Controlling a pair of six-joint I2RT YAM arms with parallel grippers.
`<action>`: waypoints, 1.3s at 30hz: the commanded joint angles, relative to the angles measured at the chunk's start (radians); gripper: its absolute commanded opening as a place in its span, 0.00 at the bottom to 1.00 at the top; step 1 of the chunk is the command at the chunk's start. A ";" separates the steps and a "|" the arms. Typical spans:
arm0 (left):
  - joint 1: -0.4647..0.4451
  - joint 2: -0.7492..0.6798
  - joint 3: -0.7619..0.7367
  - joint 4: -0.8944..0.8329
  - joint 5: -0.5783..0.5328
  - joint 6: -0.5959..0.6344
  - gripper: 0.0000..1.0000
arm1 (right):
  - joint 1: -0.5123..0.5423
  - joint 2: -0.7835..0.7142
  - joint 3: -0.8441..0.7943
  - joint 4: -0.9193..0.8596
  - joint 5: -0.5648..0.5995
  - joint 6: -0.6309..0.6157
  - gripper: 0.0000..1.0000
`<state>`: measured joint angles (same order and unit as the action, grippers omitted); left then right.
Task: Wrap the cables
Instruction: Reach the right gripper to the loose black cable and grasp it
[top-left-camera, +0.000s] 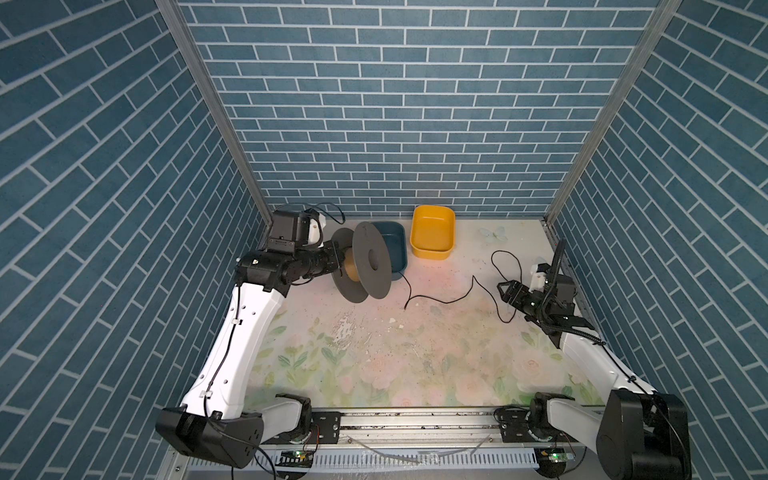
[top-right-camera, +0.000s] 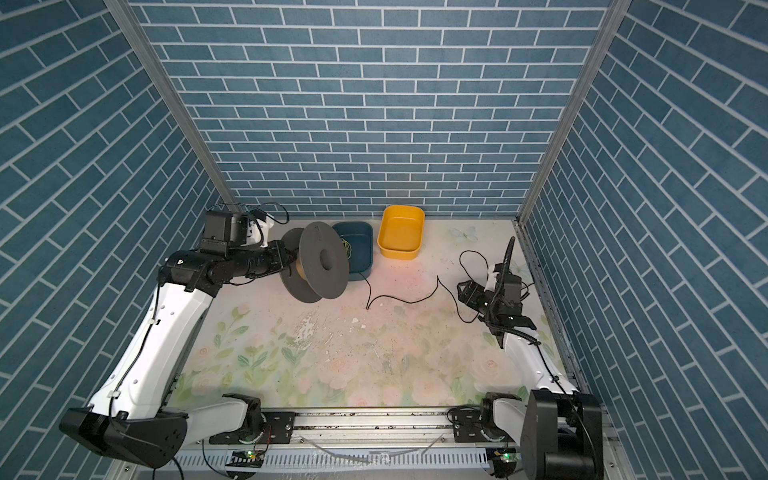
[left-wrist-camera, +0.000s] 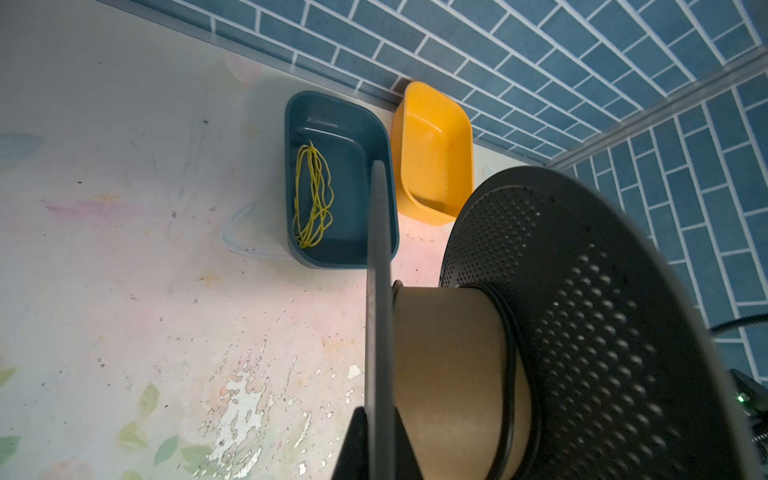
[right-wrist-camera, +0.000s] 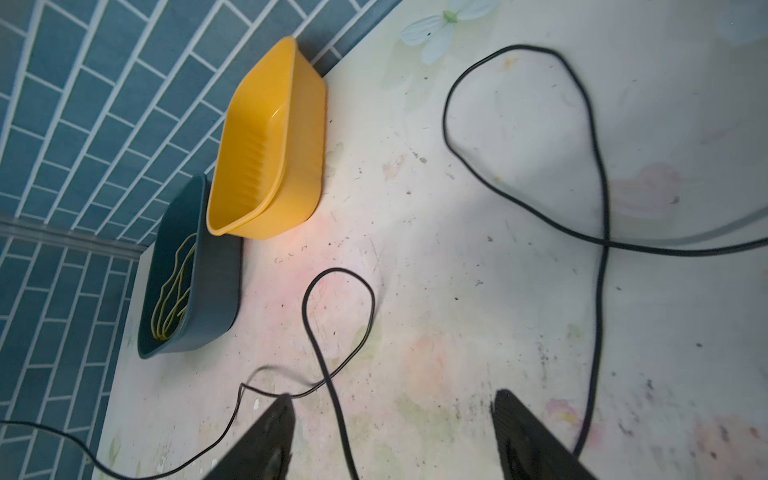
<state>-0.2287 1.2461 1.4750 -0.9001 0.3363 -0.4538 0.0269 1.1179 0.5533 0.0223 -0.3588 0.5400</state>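
The cables are one thin black cord (top-left-camera: 436, 298) lying in loose loops on the floral table, also seen in a top view as the cord (top-right-camera: 399, 297). One end runs to a dark grey spool (top-left-camera: 372, 266) with a cardboard core (left-wrist-camera: 449, 374), where a few turns sit against the perforated flange. My left gripper (left-wrist-camera: 379, 411) is shut on the edge of the spool's other flange and holds the spool up, tilted, at the back left. My right gripper (right-wrist-camera: 392, 399) stands open above the table at the right. The cord (right-wrist-camera: 606, 245) passes loosely beneath its fingers.
A dark blue bin (top-left-camera: 400, 249) holding a bundle of yellow strands (left-wrist-camera: 311, 195) stands right behind the spool. A yellow bin (top-left-camera: 432, 239) stands beside it against the back wall. Tiled walls close in the left, back and right sides.
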 joint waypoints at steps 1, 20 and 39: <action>-0.032 0.000 0.048 0.063 0.008 -0.026 0.00 | 0.069 -0.009 -0.001 0.059 -0.039 -0.080 0.77; -0.060 0.036 0.074 0.118 0.064 -0.072 0.00 | 0.433 0.337 -0.039 0.558 -0.135 -0.113 0.74; -0.059 0.057 0.092 0.123 0.085 -0.077 0.00 | 0.617 0.456 -0.065 0.784 0.014 -0.158 0.69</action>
<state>-0.2821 1.3075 1.5276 -0.8486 0.3840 -0.5201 0.6361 1.5635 0.5037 0.7532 -0.4023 0.4171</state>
